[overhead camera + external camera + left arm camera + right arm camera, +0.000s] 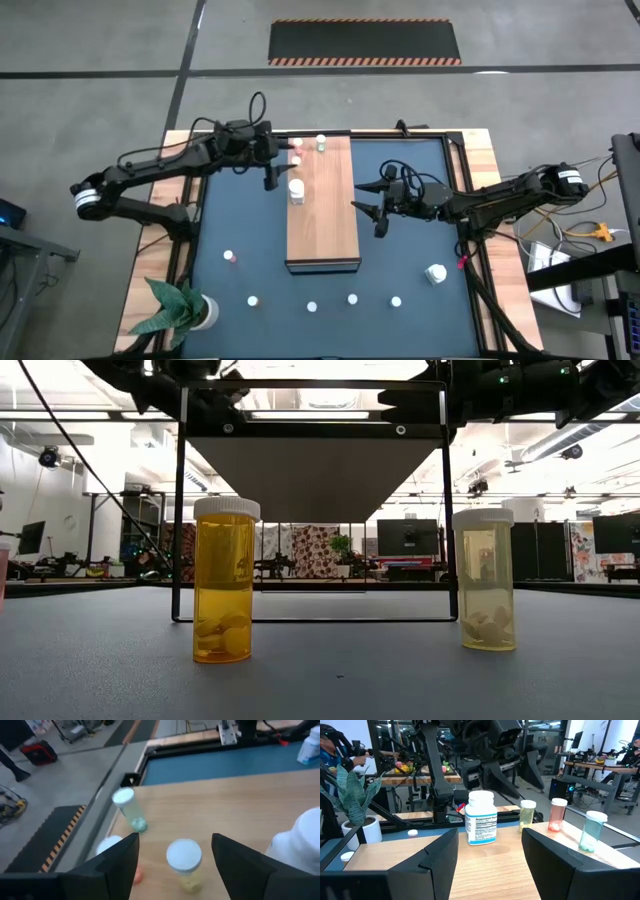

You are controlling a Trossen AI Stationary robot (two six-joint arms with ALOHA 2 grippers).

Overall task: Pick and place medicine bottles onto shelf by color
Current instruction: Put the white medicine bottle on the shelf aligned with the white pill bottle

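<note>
Wooden shelf (323, 205) runs lengthwise away from the table's front, bottles (297, 190) upright at its far end, my left gripper (175, 860) spread wide over one, right gripper (369, 208) open alongside.

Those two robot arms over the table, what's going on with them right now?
They are sorting medicine bottles onto the wooden shelf. The left hand hangs open over the shelf's far end with a yellowish bottle standing between its fingers, not gripped. A large white bottle, a pink one and a teal one also stand there. The right hand waits open at the shelf's right edge. More bottles remain on the mat.
</note>
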